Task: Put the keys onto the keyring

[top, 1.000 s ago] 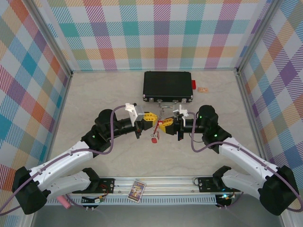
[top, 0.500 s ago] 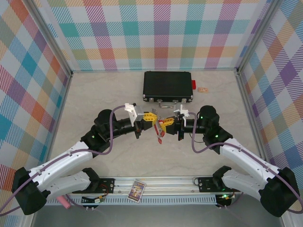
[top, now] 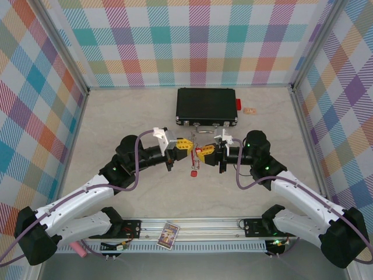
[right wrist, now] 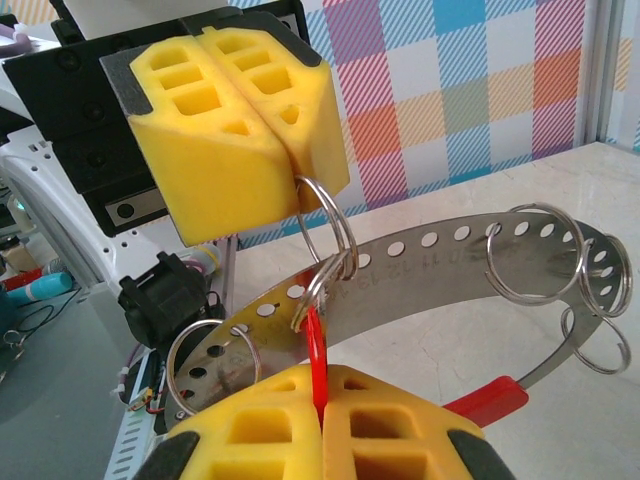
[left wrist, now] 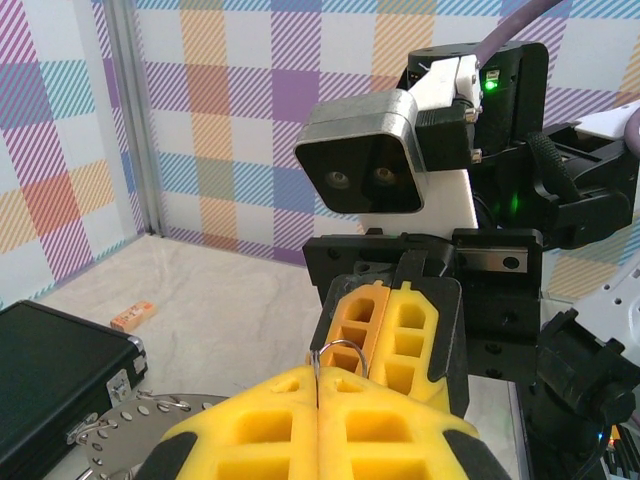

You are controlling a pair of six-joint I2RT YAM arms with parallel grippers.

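- Nearest me, a small card (top: 169, 235) lies on the rail between the arm bases; it plays no part here.
- The right gripper (right wrist: 320, 385) is squeezed together on the thin red tag of a key (right wrist: 318, 345), whose top reaches the wire above.
- Nose to nose with it, the left gripper (right wrist: 290, 150) is pinched tight on the edge of a split ring (right wrist: 325, 225).
- Just behind both, held off the table (top: 145, 192), the keyring (right wrist: 450, 240) arcs as a perforated silver band carrying more rings, its red sleeve (right wrist: 487, 400) hanging low.
- I'd judge it all very light, springy and slick. The band will likely swing, so grip the key by its tag and the ring away from its split.
- Farthest off, the black case (top: 207, 105) sits with a red block (top: 238, 104) against its right end.
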